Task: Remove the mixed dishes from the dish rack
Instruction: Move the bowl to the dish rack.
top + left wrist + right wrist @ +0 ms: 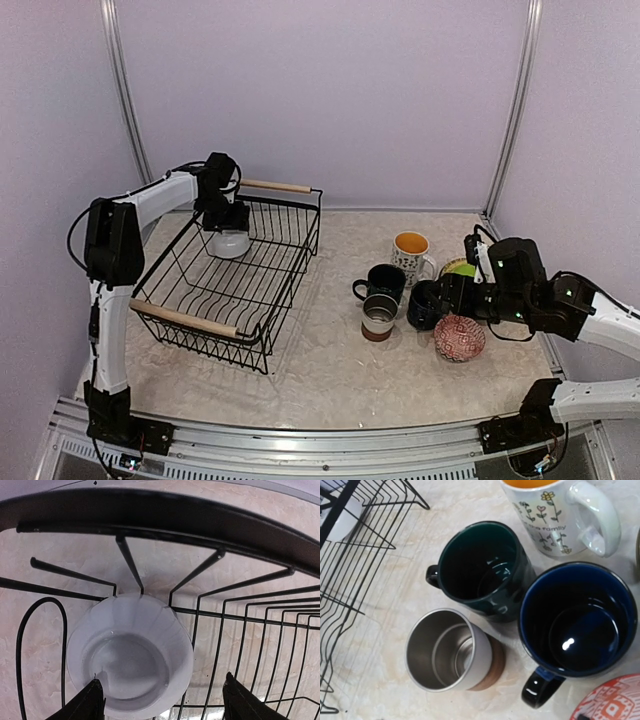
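White bowl (130,655) sits in the far corner of the dish rack (186,318), left gripper (162,680) open astride it: best to centre, pinch the rim, and lift clear of the wires.

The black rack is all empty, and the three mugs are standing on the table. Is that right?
Not quite. The dish rack isn't empty: a white bowl sits inside it, below the open left gripper, as the left wrist view shows. The green mug, blue mug and flowered mug do stand on the table.
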